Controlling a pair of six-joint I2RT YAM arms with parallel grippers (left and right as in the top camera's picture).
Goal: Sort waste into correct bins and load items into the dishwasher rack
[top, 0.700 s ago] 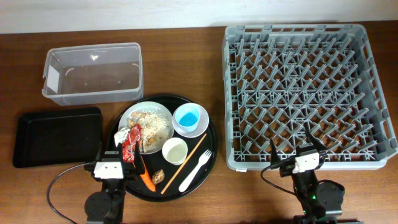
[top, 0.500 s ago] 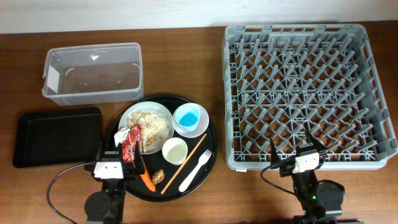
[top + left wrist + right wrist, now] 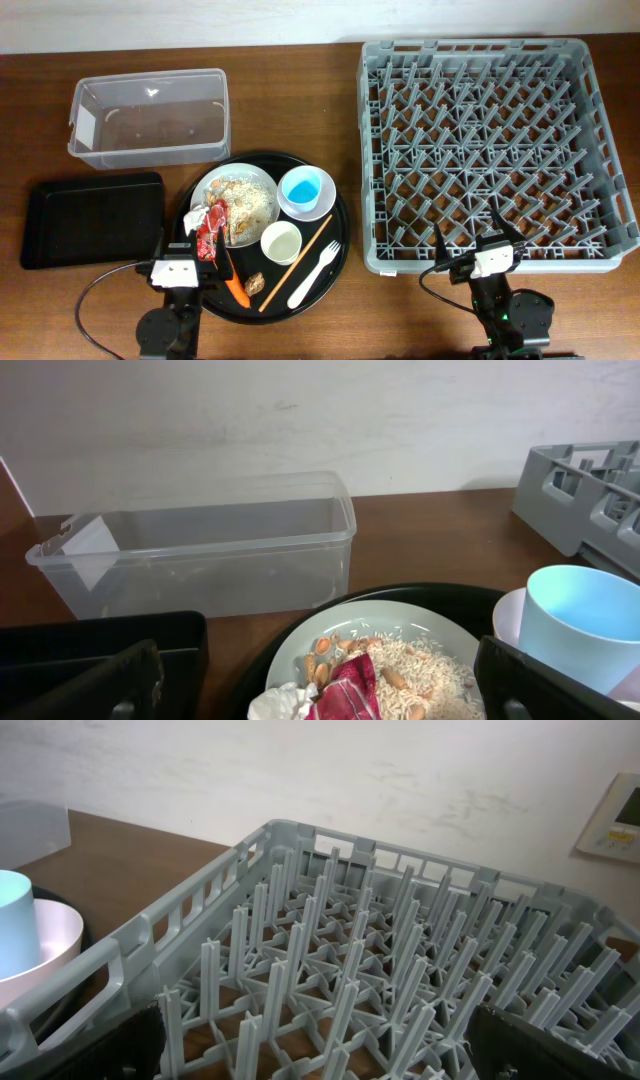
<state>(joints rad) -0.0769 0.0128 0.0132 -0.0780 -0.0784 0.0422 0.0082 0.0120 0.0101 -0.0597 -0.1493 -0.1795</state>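
Your left gripper [image 3: 181, 243] sits at eight o'clock and right gripper [image 3: 470, 235] at four, jaws spread, empty, nothing sorted yet; send the left to the red wrapper [image 3: 210, 224] at its one o'clock.

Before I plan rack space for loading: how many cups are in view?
2. The pale-blue cup stands in the white bowl on the round tray; the small white cup is nearer the arms, beside the plate. None seems hidden.
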